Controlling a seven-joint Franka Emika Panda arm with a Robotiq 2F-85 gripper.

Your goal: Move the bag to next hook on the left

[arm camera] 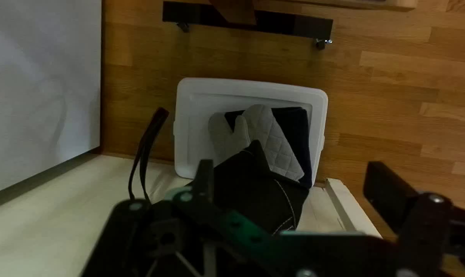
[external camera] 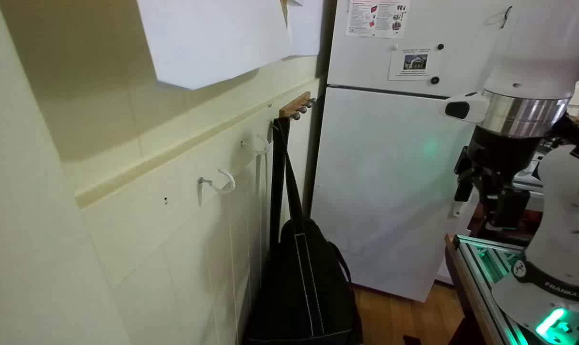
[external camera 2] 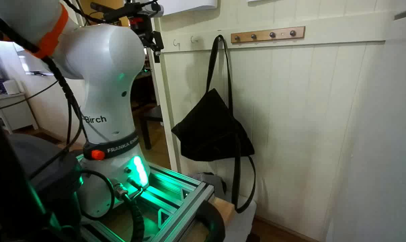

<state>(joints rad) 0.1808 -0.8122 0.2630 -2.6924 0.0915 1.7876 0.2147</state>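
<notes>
The bag (external camera: 318,282) is black and hangs against the cream wall by one long strap, also in an exterior view (external camera 2: 213,134). Its other strap dangles below. The hook under the strap is mostly hidden. Two bare white hooks stick out of the wall: the nearer hook to the strap (external camera: 263,146), also in an exterior view (external camera 2: 193,39), and a farther hook (external camera: 229,182), also there (external camera 2: 176,43). My gripper (external camera: 483,211) is apart from the bag and wall hooks. In the wrist view its fingers (arm camera: 290,171) are wide apart with nothing held, the bag (arm camera: 255,188) showing below.
A wooden knob rack (external camera 2: 268,34) is beside the strap. A white fridge (external camera: 385,191) stands near the wall's end. White sheets or boxes (external camera: 213,43) jut out above the hooks. A white bin (arm camera: 251,84) with a grey mitt (arm camera: 275,142) sits on the floor below the bag.
</notes>
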